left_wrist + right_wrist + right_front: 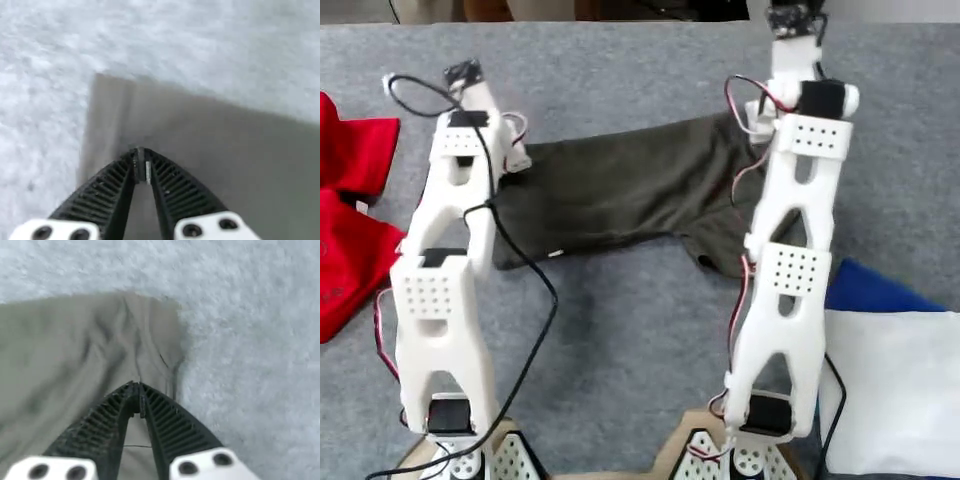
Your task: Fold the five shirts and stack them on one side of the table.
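1. Olive shirt: lies mid-table, spread flat w/ some wrinkles, long side running across btwn the far ends of both arms. One sleeve hangs toward the near side by the R arm.
2. L gripper: at the shirt's L edge. In L wrist view its fingertips are clenched together, a pinch of olive fabric caught at the tips. Shirt corner and bare table sit just beyond.
3. R gripper: at the shirt's far R corner. In R wrist view tips are pressed tight on the fabric, wrinkles running in toward them, cloth edge just beside.
4. Red shirts: two pcs at the L table edge, well apart from the olive one, partly cut off by frame.
5. Blue cloth: near R side, by the R arm's base.
6. White cloth: touching the blue, lying nearer the front edge.
7. Table: grey felt-like cover.
8. Black cable: loops along the L arm and down to the base.
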Robot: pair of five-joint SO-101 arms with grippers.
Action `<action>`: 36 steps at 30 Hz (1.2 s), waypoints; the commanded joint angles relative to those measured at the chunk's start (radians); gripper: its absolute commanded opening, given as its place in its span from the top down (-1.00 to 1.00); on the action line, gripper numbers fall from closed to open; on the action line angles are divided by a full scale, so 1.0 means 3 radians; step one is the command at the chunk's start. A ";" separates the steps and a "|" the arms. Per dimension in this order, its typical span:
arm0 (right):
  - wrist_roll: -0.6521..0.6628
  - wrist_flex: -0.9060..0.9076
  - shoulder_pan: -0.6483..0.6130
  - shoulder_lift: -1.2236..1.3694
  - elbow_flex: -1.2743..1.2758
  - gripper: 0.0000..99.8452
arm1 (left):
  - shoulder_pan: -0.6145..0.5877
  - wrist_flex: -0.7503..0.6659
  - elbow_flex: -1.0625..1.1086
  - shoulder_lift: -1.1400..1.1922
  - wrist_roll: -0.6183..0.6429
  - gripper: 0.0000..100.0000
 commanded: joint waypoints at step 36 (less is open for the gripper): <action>0.1412 0.0261 0.0284 -0.0872 -0.0125 0.99 | -0.0194 0.0573 -0.0665 -0.0269 0.0041 0.96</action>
